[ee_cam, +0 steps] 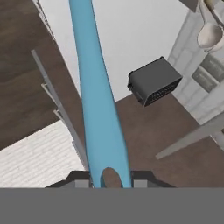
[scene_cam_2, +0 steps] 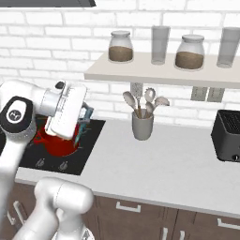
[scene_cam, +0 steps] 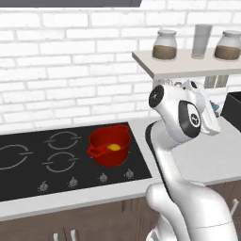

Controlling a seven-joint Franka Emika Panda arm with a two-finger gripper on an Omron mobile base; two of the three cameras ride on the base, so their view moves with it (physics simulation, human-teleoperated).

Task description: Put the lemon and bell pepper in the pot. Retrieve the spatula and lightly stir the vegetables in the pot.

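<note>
My gripper [ee_cam: 105, 181] is clamped tight on the spatula [ee_cam: 97, 100], handle-end gripped so the blade can reach the pot [scene_cam: 109, 144].

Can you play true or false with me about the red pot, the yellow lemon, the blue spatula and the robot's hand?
1. The lemon is inside the pot. True.
2. The gripper is open with nothing in it. False: it is shut on the spatula, whose blue handle runs up between the fingers.
3. The pot sits on the black cooktop. True.
4. The spatula is standing in the grey utensil holder. False: the holder has grey spoons in it, and the spatula is at the gripper beside the pot.
5. The pot is up on the shelf. False: the shelf holds jars and glasses.
</note>
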